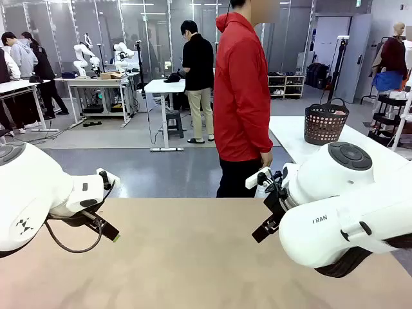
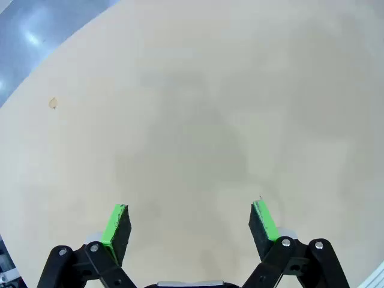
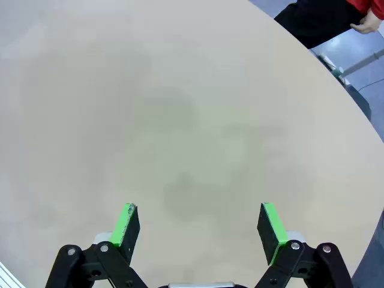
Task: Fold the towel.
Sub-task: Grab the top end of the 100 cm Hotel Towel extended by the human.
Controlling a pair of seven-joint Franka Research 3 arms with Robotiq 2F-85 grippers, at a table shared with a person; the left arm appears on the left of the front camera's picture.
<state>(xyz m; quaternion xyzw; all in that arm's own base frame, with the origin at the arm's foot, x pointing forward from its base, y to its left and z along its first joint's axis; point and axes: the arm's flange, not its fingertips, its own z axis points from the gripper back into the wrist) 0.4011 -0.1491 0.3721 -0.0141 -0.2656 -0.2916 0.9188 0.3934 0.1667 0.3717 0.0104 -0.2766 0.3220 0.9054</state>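
Observation:
The towel is out of view. My left gripper (image 1: 111, 233) hangs low over the tan table (image 1: 187, 257) at its left side. In the left wrist view, this left gripper (image 2: 191, 222) is open, its green pads (image 2: 117, 227) wide apart with nothing between them. My right gripper (image 1: 262, 229) hovers over the table's right side. In the right wrist view, the right gripper (image 3: 200, 227) is also open and holds nothing.
A person in a red jacket (image 1: 241, 96) stands at the table's far edge, turned sideways, one hand (image 3: 367, 24) hanging by the hip. Behind on the right, a dark basket (image 1: 325, 122) sits on a white table (image 1: 290, 132). A small mark (image 2: 53, 103) dots the tabletop.

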